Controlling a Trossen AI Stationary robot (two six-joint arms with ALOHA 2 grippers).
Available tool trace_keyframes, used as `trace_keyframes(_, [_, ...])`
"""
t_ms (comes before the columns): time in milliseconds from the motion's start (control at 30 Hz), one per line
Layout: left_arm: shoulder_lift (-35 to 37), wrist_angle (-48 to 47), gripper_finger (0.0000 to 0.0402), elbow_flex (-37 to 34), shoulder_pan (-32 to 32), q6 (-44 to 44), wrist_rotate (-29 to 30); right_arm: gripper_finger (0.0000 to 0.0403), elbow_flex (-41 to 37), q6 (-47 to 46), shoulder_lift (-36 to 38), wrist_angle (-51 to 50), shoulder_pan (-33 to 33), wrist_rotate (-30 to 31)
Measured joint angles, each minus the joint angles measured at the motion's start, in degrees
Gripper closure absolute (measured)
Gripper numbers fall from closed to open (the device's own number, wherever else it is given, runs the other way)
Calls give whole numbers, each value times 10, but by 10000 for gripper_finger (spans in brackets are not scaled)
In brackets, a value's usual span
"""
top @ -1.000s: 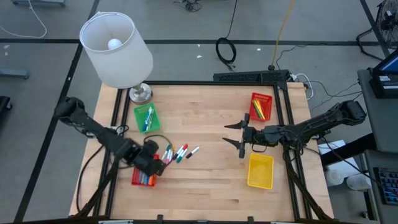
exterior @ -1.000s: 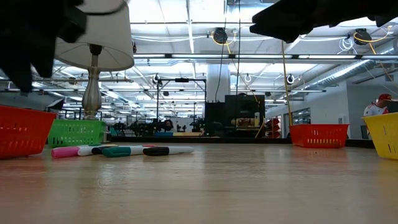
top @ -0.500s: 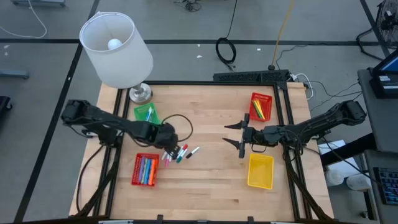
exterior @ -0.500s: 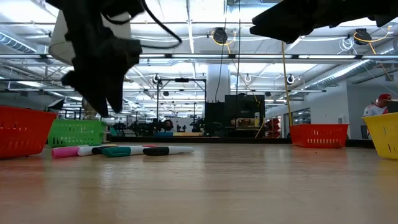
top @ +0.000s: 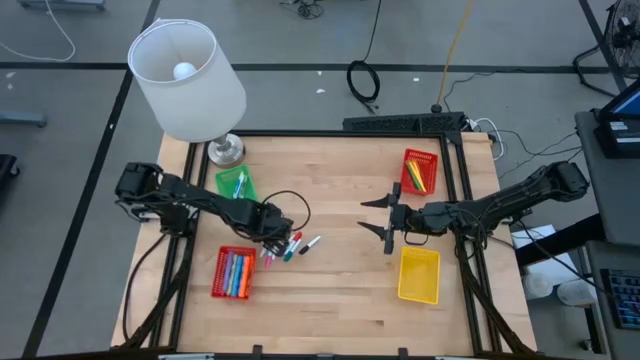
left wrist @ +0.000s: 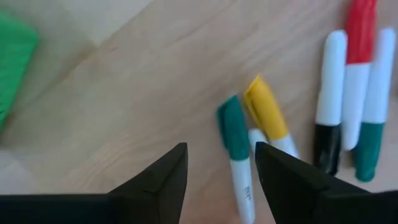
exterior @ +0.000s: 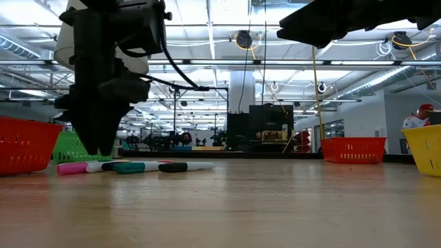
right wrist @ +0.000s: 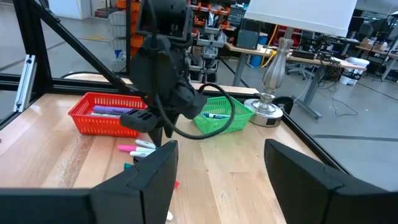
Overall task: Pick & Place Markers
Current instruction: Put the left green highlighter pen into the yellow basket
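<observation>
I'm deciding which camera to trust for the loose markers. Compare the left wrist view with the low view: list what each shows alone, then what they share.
Only the left wrist view shows a yellow-capped marker. Only the low view shows the yellow basket, the far red basket and a pink marker. Both show the loose markers lying on the wooden table, a bit of the green basket and the left gripper just above the pile.

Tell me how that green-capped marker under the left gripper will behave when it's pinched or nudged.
The green-capped marker looks rigid, so it probably won't bend. Its round barrel lies flat on the table, so a nudge may roll it. It touches the yellow-capped marker, so the open left gripper could shift both.
</observation>
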State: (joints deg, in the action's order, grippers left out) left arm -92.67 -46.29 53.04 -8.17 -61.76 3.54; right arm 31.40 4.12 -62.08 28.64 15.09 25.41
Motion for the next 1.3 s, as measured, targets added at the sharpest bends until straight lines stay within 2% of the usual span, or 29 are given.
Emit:
trace_keyframes(267, [0, -15, 224, 0, -18, -21, 22, 176, 0, 0, 0, 0, 0, 0])
trace_keyframes(633, [0, -5, 207, 0, -28, -21, 26, 177, 0, 0, 0, 0, 0, 0])
trace_keyframes(1167, [0, -1, 206, 0, -27, -19, 29, 177, 0, 0, 0, 2, 0, 0])
trace_keyframes(1300, [-24, -2, 206, 0, -27, -19, 18, 177, 0, 0, 0, 2, 0, 0])
